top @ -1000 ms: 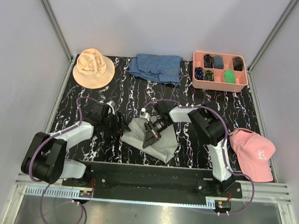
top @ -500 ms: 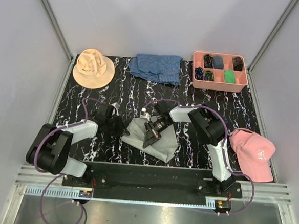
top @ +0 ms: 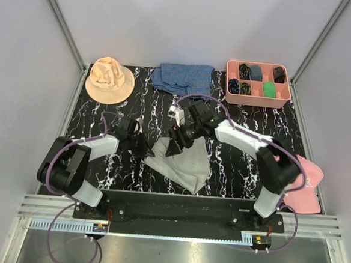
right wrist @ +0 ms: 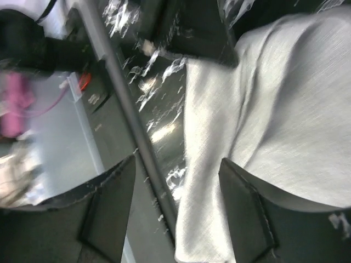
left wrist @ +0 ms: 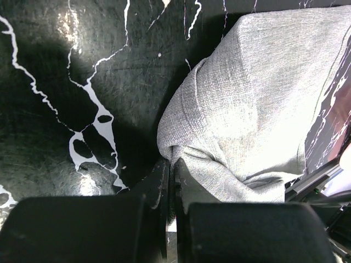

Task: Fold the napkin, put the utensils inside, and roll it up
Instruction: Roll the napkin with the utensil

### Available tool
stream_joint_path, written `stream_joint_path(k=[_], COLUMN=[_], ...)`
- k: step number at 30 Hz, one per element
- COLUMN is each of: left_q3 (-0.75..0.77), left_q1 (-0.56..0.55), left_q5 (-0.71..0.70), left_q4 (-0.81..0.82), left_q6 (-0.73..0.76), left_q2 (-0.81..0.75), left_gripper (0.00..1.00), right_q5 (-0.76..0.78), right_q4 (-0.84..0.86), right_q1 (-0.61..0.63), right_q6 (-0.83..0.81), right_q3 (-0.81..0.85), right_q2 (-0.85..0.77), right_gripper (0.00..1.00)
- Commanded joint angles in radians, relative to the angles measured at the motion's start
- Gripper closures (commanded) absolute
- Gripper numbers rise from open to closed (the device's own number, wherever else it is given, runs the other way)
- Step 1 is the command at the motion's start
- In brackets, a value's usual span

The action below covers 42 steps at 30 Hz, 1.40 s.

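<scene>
Since a second ago the right gripper has let go and swung farther out. Its fingers are now spread over the far edge of the napkin. The left gripper has closed, pinching the napkin's left corner. The napkin is plain light grey, rumpled and folded over itself. It lies mid-bench, its long axis slanting from far left to near right. At the far right, the pink tray holds small dark items and a green one in its compartments.

A robot lab cell: plain white walls, aluminium posts, arms bolted to a rail by a table.
</scene>
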Motion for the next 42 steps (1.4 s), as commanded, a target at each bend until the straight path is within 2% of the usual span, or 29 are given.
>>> stream_joint_path(k=[1,4,7,15,22,28,32,33,35,36,39,40,42], left_q3=[0.017,0.023,0.026,0.038,0.037,0.037,0.034,0.034,0.035,0.037,0.043,0.054,0.055], left_q1=[-0.007,-0.007,-0.007,-0.007,-0.007,-0.007,0.000,0.006,0.036,0.050,0.092,0.098,0.104], left_q5=[0.000,0.006,0.010,0.020,0.025,0.029,0.031,0.030,0.028,0.026,-0.021,-0.058,-0.085], left_q4=[-0.051,-0.057,-0.061,-0.069,-0.069,-0.071,-0.068,-0.069,-0.083,-0.091,-0.144,-0.181,-0.222], left_q6=[0.021,0.021,0.020,0.025,0.025,0.025,0.032,0.035,0.047,0.052,0.078,0.086,0.101], left_q2=[0.036,0.049,0.055,0.073,0.072,0.067,0.047,0.029,0.001,-0.035,-0.112,-0.127,-0.169], left_gripper=[1.00,1.00,1.00,1.00,1.00,1.00,1.00,0.88,0.75,0.57,0.37,0.27,0.23], right_q5=[0.365,0.613,0.731,0.831,0.817,0.834,0.842,0.822,0.799,0.752,0.634,0.596,0.476], right_q4=[0.098,0.196,0.294,0.360,0.319,0.268,0.231,0.230,0.221,0.220,0.219,0.219,0.219], right_q1=[0.123,0.201,0.278,0.410,0.424,0.424,0.422,0.422,0.421,0.418,0.387,0.376,0.335], right_q6=[-0.020,-0.022,-0.015,-0.080,-0.080,-0.074,-0.074,-0.074,-0.080,-0.080,-0.092,-0.107,-0.106], right_q3=[-0.109,-0.193,-0.255,-0.279,-0.250,-0.233,-0.213,-0.210,-0.204,-0.203,-0.195,-0.190,-0.180], right_q2=[-0.129,-0.161,-0.170,-0.136,-0.048,0.026,0.060,0.057,0.037,0.026,0.000,-0.004,-0.004], right_gripper=[0.28,0.27,0.26,0.26,0.31,0.45,0.70,0.81,0.88,0.95,1.00,1.00,1.00])
